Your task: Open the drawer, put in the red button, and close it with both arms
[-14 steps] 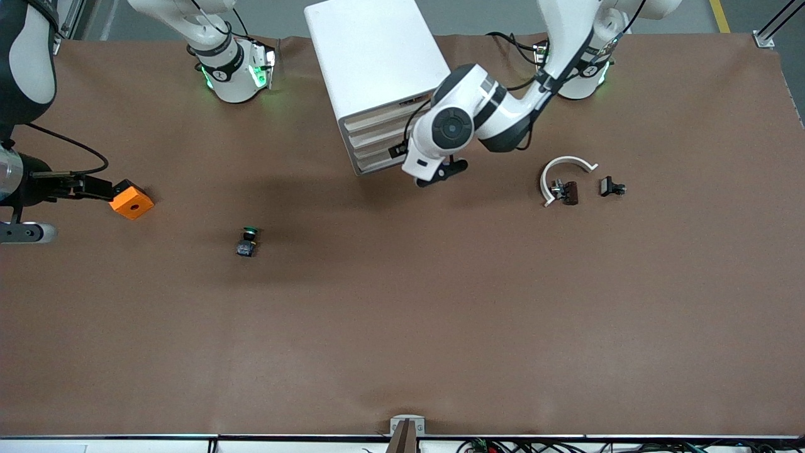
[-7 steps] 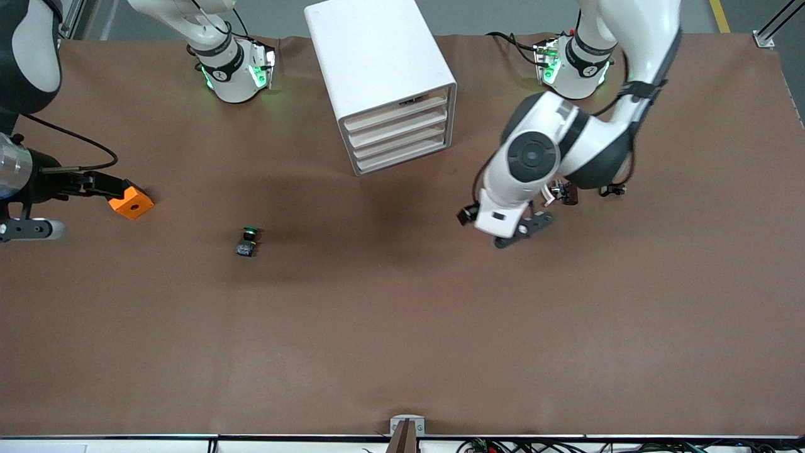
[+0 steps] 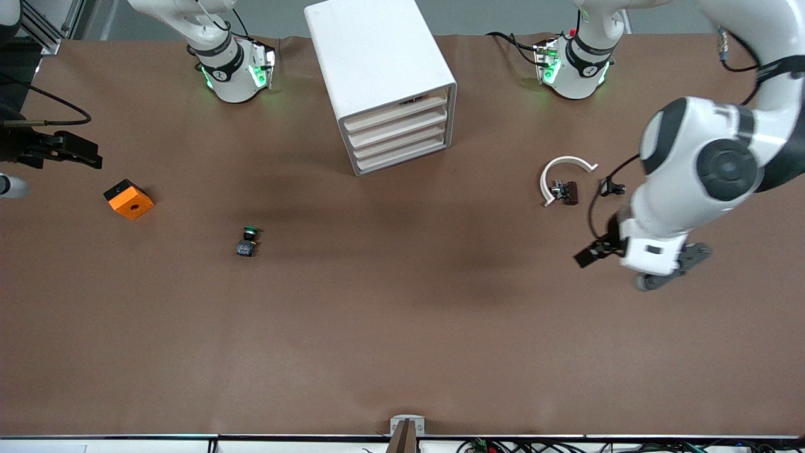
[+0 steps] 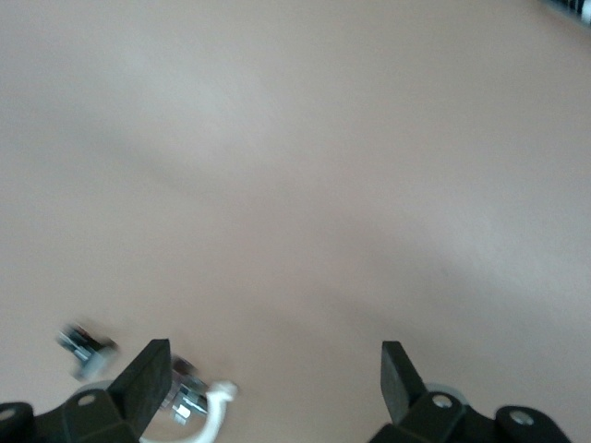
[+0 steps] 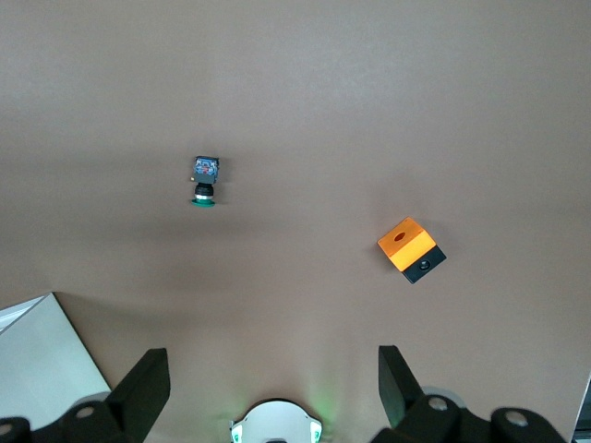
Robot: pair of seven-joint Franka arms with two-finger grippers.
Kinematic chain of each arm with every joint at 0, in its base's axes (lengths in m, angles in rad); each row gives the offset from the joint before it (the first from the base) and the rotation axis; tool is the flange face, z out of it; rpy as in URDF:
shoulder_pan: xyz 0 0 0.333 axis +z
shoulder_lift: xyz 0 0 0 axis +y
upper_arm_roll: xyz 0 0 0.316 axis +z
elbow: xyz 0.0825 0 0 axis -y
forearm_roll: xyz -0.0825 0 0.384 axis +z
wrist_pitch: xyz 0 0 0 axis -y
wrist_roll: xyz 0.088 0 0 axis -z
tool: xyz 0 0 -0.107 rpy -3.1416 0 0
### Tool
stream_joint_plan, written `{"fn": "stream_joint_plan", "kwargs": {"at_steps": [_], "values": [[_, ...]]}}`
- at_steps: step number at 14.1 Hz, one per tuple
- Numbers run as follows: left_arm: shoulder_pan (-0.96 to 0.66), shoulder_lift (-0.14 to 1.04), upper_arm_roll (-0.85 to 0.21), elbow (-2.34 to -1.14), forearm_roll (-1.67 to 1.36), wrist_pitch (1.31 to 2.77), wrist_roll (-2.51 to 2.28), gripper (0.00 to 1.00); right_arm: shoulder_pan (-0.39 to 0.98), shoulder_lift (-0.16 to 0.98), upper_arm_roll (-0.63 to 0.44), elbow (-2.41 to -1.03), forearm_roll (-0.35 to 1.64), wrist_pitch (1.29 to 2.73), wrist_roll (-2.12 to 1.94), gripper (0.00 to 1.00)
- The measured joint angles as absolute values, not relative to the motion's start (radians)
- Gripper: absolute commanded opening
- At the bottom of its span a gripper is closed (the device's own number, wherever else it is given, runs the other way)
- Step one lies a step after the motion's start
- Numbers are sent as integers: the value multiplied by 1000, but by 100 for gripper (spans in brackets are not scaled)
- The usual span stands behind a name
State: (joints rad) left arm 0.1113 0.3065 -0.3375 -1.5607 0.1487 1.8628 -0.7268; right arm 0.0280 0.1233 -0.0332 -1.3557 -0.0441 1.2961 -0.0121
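Note:
The white cabinet stands at the table's edge by the arm bases. All four cream-fronted drawers are shut. No red button shows in any view. The green-capped button lies on the table, also in the right wrist view. My left gripper is open and empty, up over the left arm's end of the table; its wrist view shows bare table between the fingers. My right gripper is open and empty, high over the right arm's end.
An orange box lies near the right gripper, also in the right wrist view. A white curved part with small dark pieces beside it lies near the left arm. It also shows in the left wrist view.
The left arm has swung from the cabinet's drawer fronts out toward its own end of the table. The right gripper has drawn away from the orange box, which stays put.

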Motion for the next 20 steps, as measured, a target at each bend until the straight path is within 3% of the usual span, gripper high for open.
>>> {"fn": "stream_joint_plan", "kwargs": {"at_steps": [4, 7, 10, 15, 20], "values": [[220, 197, -337, -1555, 149, 1769, -506, 100, 13, 104, -33, -1370, -41, 1314, -13, 100], [238, 127, -331, -1555, 149, 1732, -380, 100, 11, 22, -34, -1471, -40, 1388, -13, 100], [184, 53, -266, -1555, 123, 1629, -319, 100, 11, -68, -34, -1565, -39, 1416, -13, 100], [79, -41, -90, -1568, 23, 1527, -152, 100, 11, -144, -34, -1592, -36, 1413, -13, 100], [68, -108, -74, -1613, 5, 1483, -118, 100, 12, -147, -33, -1596, -28, 1414, -13, 100]]}}
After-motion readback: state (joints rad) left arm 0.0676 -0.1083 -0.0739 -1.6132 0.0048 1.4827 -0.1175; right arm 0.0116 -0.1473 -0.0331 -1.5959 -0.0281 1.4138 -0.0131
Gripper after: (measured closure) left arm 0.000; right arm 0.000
